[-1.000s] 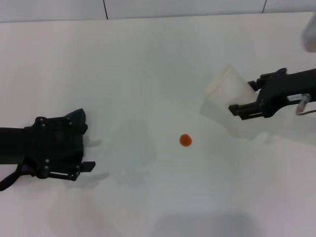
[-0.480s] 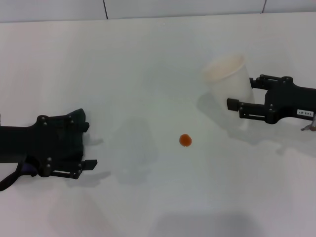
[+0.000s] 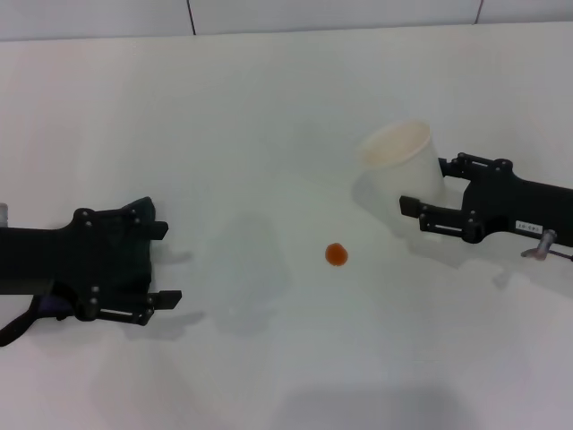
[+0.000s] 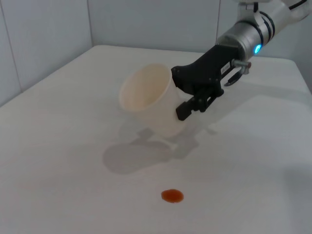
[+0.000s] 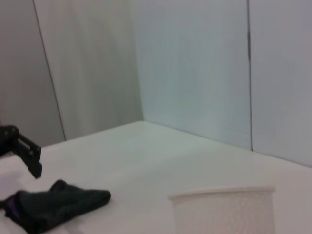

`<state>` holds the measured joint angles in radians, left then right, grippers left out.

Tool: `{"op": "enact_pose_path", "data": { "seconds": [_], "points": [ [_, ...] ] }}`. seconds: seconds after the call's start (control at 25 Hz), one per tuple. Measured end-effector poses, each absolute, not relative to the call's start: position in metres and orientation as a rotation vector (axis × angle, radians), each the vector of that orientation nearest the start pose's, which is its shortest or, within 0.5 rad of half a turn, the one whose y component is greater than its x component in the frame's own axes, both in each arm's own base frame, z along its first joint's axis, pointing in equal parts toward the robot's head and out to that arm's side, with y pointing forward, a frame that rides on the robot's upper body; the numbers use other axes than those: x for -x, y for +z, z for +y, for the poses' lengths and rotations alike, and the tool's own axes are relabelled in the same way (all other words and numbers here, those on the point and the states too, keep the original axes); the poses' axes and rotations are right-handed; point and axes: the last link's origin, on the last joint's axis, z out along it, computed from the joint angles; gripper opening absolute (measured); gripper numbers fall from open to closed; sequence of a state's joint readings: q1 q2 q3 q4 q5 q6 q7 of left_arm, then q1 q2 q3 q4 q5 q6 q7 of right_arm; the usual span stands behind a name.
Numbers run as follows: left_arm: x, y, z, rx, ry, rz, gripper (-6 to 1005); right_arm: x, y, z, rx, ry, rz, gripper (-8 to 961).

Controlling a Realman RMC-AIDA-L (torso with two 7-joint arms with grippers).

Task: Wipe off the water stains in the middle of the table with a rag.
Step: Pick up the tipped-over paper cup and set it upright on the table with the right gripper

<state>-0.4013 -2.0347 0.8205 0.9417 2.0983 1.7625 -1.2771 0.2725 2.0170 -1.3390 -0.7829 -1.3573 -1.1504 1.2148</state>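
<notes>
Near mid-table (image 3: 269, 107): small round orange-red water blot (image 3: 336, 254). Off to the left, dark green-black rag (image 5: 53, 204) under left gripper (image 3: 166, 264), grip unclear. Right gripper (image 3: 421, 206) clamped on tilted whitish cup (image 3: 398, 161).

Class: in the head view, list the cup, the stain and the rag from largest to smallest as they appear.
1. Cup, partly hidden by the right gripper.
2. Rag, mostly hidden under the left gripper, so its rank against the cup is unsure.
3. Stain, clearly smallest.

Bright, even overhead light — soft shadows; right wrist view hazy
</notes>
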Motion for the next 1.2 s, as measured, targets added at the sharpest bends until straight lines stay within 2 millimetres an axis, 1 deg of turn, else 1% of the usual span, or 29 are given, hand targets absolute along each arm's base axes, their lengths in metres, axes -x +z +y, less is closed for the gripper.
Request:
{"op": "enact_pose_path", "data": {
  "seconds": [0.28, 0.52, 0.76, 1.0, 1.2],
  "points": [
    [0.279, 0.035, 0.289, 2.954, -0.389, -0.245, 865, -0.285, -0.019, 0.316, 2.494, 0.615, 0.381, 734],
    [0.279, 0.034, 0.288, 2.955, -0.389, -0.251, 865, -0.292, -0.019, 0.313, 2.441, 0.637, 0.36, 734],
    [0.279, 0.032, 0.288, 2.957, -0.39, -0.253, 864, -0.3, -0.022, 0.311, 2.42, 0.632, 0.388, 734],
    [0.279, 0.032, 0.288, 2.956, -0.388, -0.253, 864, -0.303, -0.025, 0.308, 2.426, 0.628, 0.408, 733],
    [0.279, 0.031, 0.288, 2.955, -0.392, -0.254, 864, -0.306, -0.031, 0.303, 2.446, 0.62, 0.432, 733]
  ]
}}
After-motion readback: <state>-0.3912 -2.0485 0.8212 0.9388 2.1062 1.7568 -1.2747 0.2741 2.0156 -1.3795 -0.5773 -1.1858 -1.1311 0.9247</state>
